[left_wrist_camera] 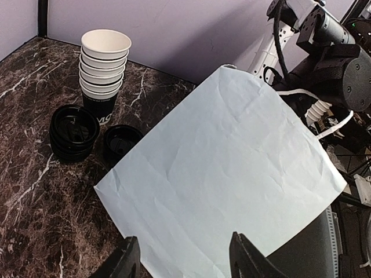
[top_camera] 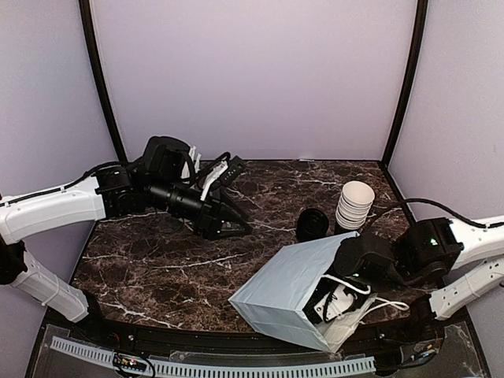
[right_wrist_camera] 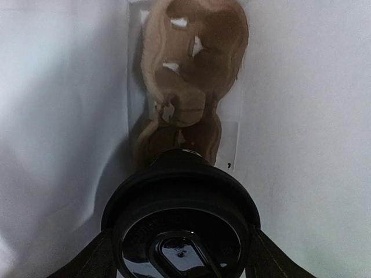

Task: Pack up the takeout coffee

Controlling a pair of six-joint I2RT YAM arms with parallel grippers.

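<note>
Room: lilac walls (top_camera: 252, 71), dark marbled table (top_camera: 157, 268).
Bag: pale blue paper bag (top_camera: 287, 287) hangs tipped in the air, mouth toward the right arm.
Coffee: takeout coffee (right_wrist_camera: 181, 214) sits inside the bag, lid facing the wrist camera, pinched between the fingers of the right gripper (right_wrist_camera: 181, 234).
Left gripper (left_wrist_camera: 184, 252): spread, empty, just short of the bag.
Views: only the right wrist view shows me the coffee; from above, the bag hides it. Left wrist view shows loose lids (left_wrist_camera: 72, 130) beside the cup stack (left_wrist_camera: 104, 63).

pale blue paper bag (top_camera: 287, 287) was held tilted above dark marble worktop (top_camera: 157, 260), right arm (top_camera: 425, 250) reached into its mouth, left pincer (top_camera: 240, 227) hung well apart, white cup stack (top_camera: 354, 205) beside black lids (top_camera: 313, 224)
</note>
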